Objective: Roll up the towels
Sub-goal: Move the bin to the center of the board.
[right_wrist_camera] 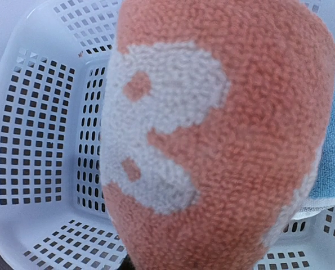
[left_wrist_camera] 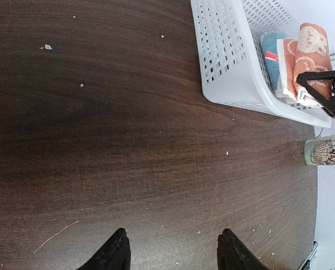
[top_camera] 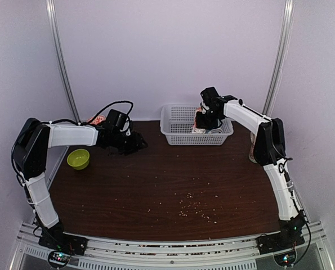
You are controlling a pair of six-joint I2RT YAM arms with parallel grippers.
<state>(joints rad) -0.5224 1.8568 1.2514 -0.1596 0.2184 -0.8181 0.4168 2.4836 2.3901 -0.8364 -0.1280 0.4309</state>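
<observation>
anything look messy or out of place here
Yes: small pale crumbs are scattered over the dark table, thickest toward the near middle. Nothing else stands out: the white basket sits upright at the far edge, and the orange towel in the right gripper looks neatly rolled.

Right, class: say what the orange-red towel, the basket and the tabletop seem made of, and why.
The orange-red towel looks like looped terry cloth, probably cotton: fuzzy nubbly pile. The basket: smooth white moulded plastic, regular grid holes. The tabletop: dark wood or wood-look laminate, grain streaks, slight sheen.
</observation>
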